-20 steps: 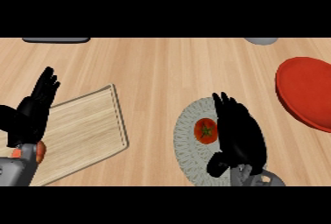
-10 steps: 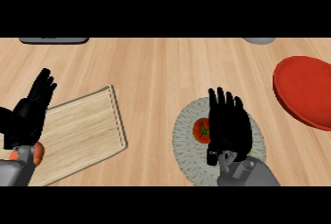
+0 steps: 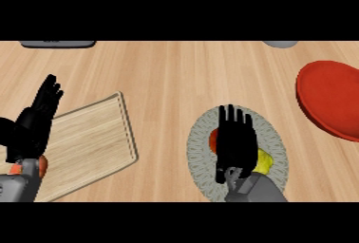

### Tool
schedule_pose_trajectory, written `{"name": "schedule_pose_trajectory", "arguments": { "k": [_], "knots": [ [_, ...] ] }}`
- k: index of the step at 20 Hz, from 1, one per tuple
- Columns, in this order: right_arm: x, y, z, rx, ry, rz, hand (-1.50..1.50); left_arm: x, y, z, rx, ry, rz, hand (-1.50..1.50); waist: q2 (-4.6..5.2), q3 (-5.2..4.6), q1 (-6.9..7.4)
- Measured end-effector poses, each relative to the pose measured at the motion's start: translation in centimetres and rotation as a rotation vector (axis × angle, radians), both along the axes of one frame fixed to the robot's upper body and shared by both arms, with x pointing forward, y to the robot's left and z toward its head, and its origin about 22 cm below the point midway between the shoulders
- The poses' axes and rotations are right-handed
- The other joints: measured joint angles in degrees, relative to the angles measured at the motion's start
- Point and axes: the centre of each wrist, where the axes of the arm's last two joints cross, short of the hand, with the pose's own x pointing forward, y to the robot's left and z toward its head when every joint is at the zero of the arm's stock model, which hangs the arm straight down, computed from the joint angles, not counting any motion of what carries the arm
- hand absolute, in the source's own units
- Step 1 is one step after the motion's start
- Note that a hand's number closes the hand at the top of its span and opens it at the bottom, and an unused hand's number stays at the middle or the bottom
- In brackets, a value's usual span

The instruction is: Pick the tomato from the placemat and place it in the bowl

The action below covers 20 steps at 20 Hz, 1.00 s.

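Note:
A round grey placemat [image 3: 203, 133] lies at the lower middle of the counter. My right hand [image 3: 235, 144] hovers flat over it with straight fingers pointing away from me. It covers most of the red tomato [image 3: 213, 140], of which only a sliver shows at the hand's left edge. A yellow object [image 3: 264, 161] peeks out at the hand's right side. The red bowl [image 3: 329, 104] stands at the right edge, apart from the hand. My left hand [image 3: 32, 128] rests open at the left edge, fingers up.
A light wooden cutting board [image 3: 91, 142] lies at the left, beside my left hand. A dark grey object [image 3: 57, 43] sits at the top left edge and a grey one [image 3: 282, 43] at the top right.
My right hand has drawn left and toward me over the placemat, now hiding more of the tomato. The left hand has shifted only slightly.

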Motion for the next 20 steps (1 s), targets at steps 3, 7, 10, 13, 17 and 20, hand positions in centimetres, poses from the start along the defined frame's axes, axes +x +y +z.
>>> {"name": "schedule_pose_trajectory", "arguments": {
  "k": [3,7,10,13,17,20],
  "knots": [
    [0.5,-0.4,-0.7,-0.002,0.012,-0.014,-1.5,0.2,0.3,0.1,0.008,0.003,0.006,0.0,0.01,0.01,-0.05],
    [0.8,-0.8,-1.7,0.008,0.01,-0.029,-1.5,0.1,0.1,-0.1,0.0,0.005,0.007,0.0,0.0,0.0,-0.08],
    [0.8,-1.0,-2.9,-0.001,0.004,-0.041,-1.5,0.2,0.2,0.0,0.003,0.003,0.007,0.0,0.01,0.0,-0.1],
    [1.4,-0.6,-3.2,-0.005,0.0,-0.054,-1.5,0.2,0.7,-0.5,-0.002,0.004,0.007,0.0,0.02,0.01,-0.05],
    [1.9,-0.7,-4.5,0.009,0.024,-0.073,1.5,0.1,0.0,0.1,-0.002,0.002,0.002,0.0,-0.01,0.01,0.03],
    [2.7,-0.9,-4.7,0.036,0.051,-0.059,1.5,0.4,0.0,-0.2,-0.003,0.001,0.008,0.0,-0.02,-0.01,-0.04]
  ]
}}
